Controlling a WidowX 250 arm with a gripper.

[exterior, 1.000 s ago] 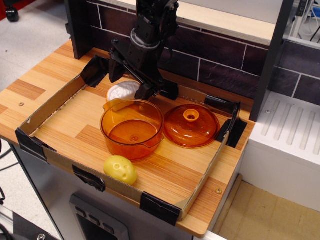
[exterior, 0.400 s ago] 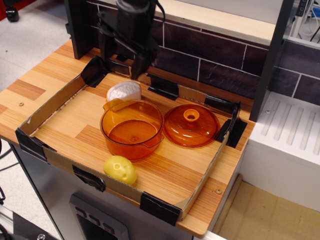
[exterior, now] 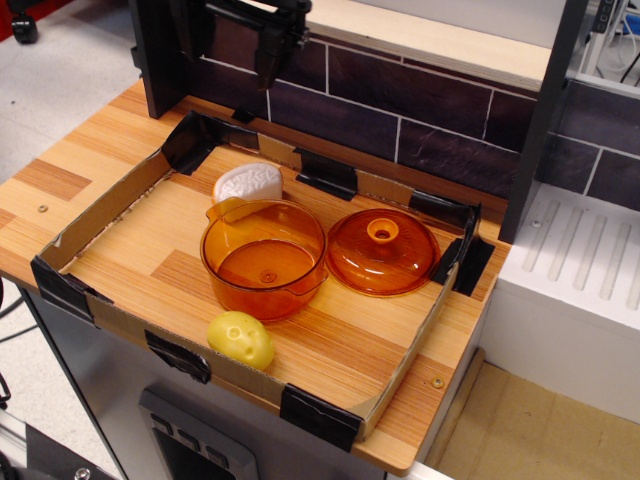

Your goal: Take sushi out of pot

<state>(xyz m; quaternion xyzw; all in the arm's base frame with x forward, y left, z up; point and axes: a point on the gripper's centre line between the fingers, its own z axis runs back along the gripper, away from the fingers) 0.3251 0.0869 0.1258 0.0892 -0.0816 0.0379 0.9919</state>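
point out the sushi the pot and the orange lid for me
sushi (exterior: 249, 182), main camera view, white top.
pot (exterior: 264, 256), main camera view, inner bottom.
lid (exterior: 382, 231), main camera view, knob.

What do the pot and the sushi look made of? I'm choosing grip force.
The pot: transparent orange plastic by the look, glossy; the wood grain shows through its wall. The sushi: matte white with a ridged side, probably soft plastic or rubber, though firmness cannot be judged.

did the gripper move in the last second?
Yes. The gripper has gone up and away from the sushi, which lies on the tray behind the pot. It is now high against the brick wall, fingers apart, holding nothing.
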